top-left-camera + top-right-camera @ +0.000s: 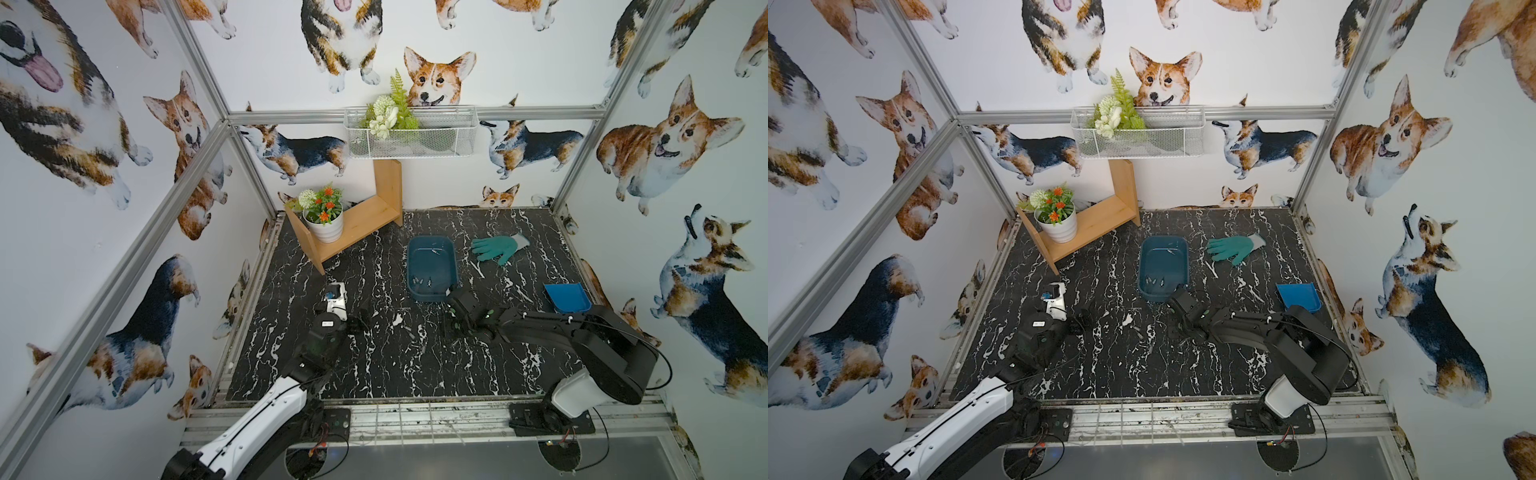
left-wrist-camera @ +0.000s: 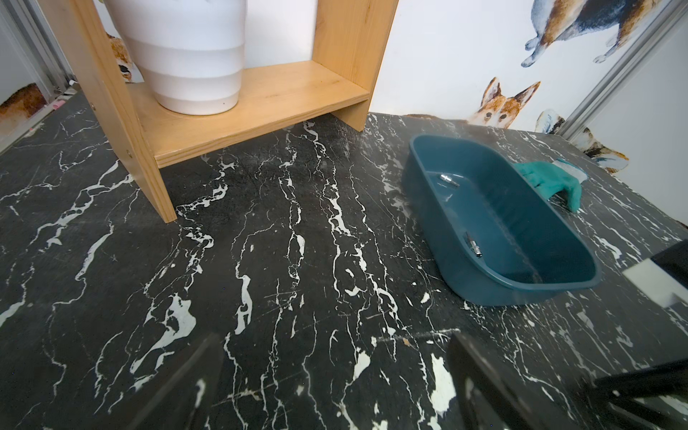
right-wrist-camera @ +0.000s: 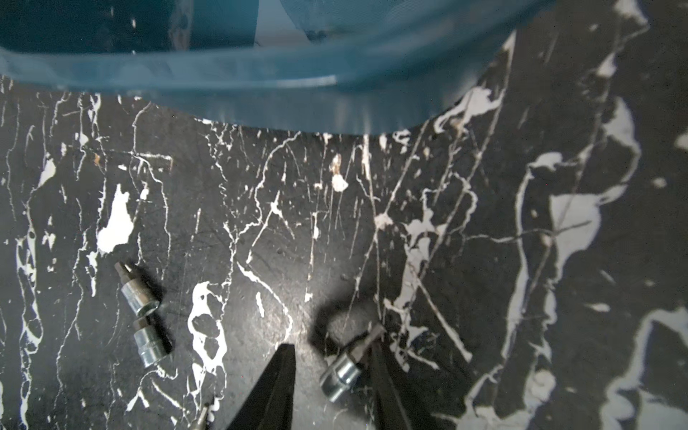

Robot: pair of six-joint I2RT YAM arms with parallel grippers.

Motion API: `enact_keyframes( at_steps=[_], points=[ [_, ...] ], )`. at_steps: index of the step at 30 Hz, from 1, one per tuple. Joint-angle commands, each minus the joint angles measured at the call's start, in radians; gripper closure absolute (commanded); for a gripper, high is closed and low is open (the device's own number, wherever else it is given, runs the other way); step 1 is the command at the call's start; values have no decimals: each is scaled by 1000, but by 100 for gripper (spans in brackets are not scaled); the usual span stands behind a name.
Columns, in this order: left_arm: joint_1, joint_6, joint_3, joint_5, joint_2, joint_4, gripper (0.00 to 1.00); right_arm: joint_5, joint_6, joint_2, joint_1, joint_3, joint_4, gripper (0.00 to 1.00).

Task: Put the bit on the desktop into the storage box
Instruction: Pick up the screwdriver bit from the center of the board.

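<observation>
A small silver bit (image 3: 346, 368) lies on the black marble desktop (image 1: 395, 365) between the fingers of my right gripper (image 3: 331, 346). One finger touches the bit and a gap shows at the other finger. This gripper (image 1: 451, 322) points down just in front of the near wall of the teal storage box (image 1: 432, 266), whose wall (image 3: 260, 100) shows close by. Two more bits (image 3: 139, 290) (image 3: 150, 344) lie end to end on the desktop nearby. Several bits (image 1: 422, 281) lie inside the box (image 2: 465, 268). My left gripper (image 2: 335, 379) stands wide open and empty over bare marble.
A green glove (image 1: 498, 247) lies right of the box and a bright blue scoop (image 1: 567, 297) sits near the right rail. A wooden shelf (image 1: 357, 224) with a white flower pot (image 1: 324, 224) stands at the back left. A white piece is part of the left arm's wrist.
</observation>
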Motion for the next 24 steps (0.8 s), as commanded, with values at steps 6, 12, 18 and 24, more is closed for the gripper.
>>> enact_keyframes(
  at_steps=[6, 12, 18, 24],
  points=[
    [2, -2, -1, -10, 6, 24, 0, 68, -20, 43, 16, 32, -68, 66],
    [2, -2, -1, -10, -8, 22, 0, 154, -41, 94, 57, 81, -155, 71],
    [2, 0, -1, -12, -10, 18, 0, 189, -56, 140, 93, 120, -205, 73],
    [2, -1, -1, -10, -10, 19, 0, 196, -58, 134, 105, 124, -244, 73]
  ],
)
